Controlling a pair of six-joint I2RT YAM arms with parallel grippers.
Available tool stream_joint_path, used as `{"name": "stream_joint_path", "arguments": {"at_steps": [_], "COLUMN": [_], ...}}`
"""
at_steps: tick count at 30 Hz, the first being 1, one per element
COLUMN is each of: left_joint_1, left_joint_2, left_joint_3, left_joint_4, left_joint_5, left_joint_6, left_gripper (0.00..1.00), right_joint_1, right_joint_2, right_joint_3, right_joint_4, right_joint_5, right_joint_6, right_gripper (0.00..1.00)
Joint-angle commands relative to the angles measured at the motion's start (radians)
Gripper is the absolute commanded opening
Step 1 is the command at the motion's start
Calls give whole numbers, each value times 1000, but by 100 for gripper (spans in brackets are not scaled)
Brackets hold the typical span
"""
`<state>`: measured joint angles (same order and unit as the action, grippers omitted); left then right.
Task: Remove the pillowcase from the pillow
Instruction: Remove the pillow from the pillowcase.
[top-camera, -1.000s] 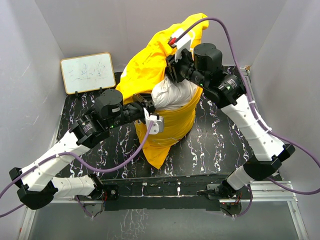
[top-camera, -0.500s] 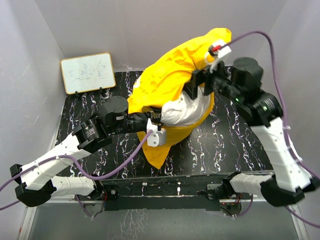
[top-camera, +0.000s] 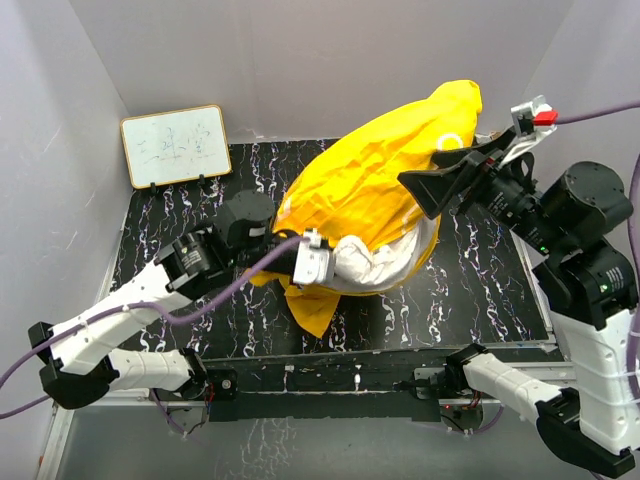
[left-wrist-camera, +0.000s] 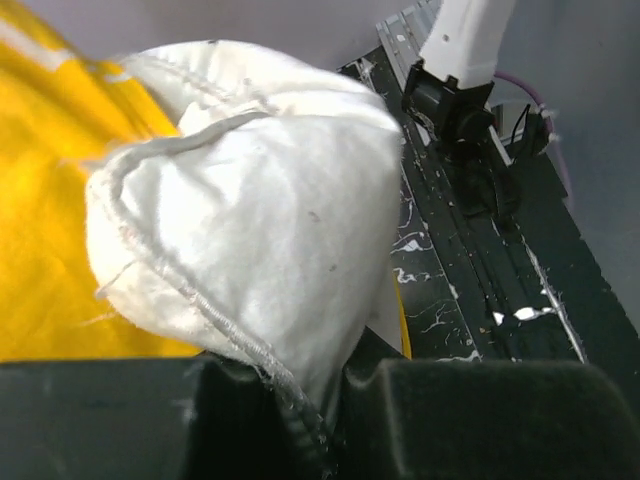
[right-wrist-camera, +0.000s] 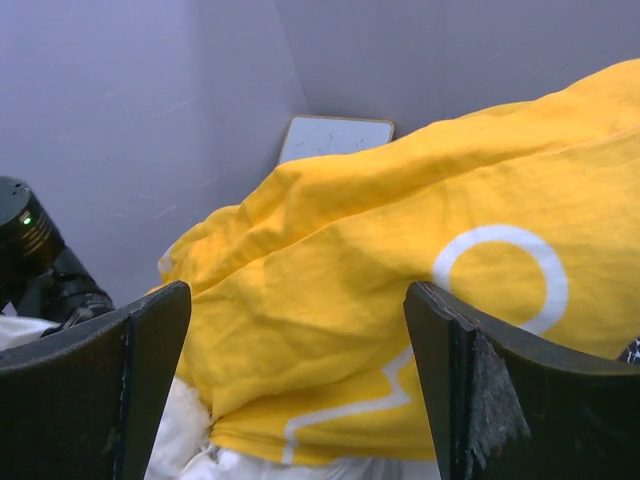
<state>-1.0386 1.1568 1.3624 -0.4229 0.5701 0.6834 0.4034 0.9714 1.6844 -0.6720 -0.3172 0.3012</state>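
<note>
Grey walls close in a black, white-veined bench (top-camera: 470, 285), with a small whiteboard (top-camera: 175, 146) propped at its far left corner. Mid-bench, the pillow (top-camera: 378, 265) is held up off the surface, most of it inside the yellow pillowcase (top-camera: 370, 190), which rises toward the far right corner. The pillow's white near end bulges out of the case's open mouth, and a loose yellow flap hangs down to the bench beneath it.

The left gripper (left-wrist-camera: 325, 405) is clamped tight on that bare end: in the left wrist view a seamed corner of white fabric runs down between its dark pads, with yellow cloth behind it on the left.

The right gripper (right-wrist-camera: 300, 295) is high on the right, beside the upper part of the case. Its fingers (right-wrist-camera: 455, 390) are spread wide and grip nothing. Yellow fabric with white printed lines fills the gap between them, but whether the fingers touch it cannot be told.
</note>
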Motion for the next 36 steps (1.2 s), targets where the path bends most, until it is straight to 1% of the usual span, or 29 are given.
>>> {"name": "stream_joint_path", "arguments": {"at_steps": [1, 5, 8, 10, 12, 14, 18, 21, 24, 27, 29, 33, 36], "left_joint_1": [141, 207, 235, 253, 259, 259, 259, 259, 259, 259, 261, 260, 260], "left_joint_2": [96, 122, 145, 151, 148, 146, 138, 133, 145, 159, 166, 191, 196], "left_joint_3": [45, 62, 85, 89, 92, 98, 105, 113, 139, 161, 181, 223, 234], "left_joint_4": [-66, 63, 126, 171, 190, 189, 158, 121, 75, 61, 61, 39, 29], "left_joint_5": [30, 22, -20, -48, -30, 6, 94, 148, 174, 167, 164, 165, 167], "left_joint_6": [-254, -399, -478, -492, -478, -486, -491, -459, -442, -436, -427, -431, -429], "left_gripper": [0, 0, 0, 0, 0, 0, 0, 0, 0, 0, 0, 0, 0], "right_joint_1": [-5, -5, -5, -5, -5, -5, -5, -5, -5, -5, -5, -1, 11], "right_joint_2": [-37, -67, -80, -86, -94, -107, -131, -89, -26, 16, 46, 62, 38], "right_joint_3": [-2, -19, -13, -16, -61, -140, -322, -338, -264, -216, -190, -213, -250], "right_joint_4": [6, -50, -93, -107, -80, 0, 260, 360, 372, 382, 336, 325, 372], "right_joint_5": [24, 51, 82, 93, 70, -9, -169, -253, -312, -446, -525, -646, -661], "right_joint_6": [35, 47, 56, 66, 80, 71, 15, -55, -134, -183, -224, -245, -228], "right_gripper": [91, 90, 90, 90, 90, 90, 92, 93, 94, 96, 96, 96, 98]}}
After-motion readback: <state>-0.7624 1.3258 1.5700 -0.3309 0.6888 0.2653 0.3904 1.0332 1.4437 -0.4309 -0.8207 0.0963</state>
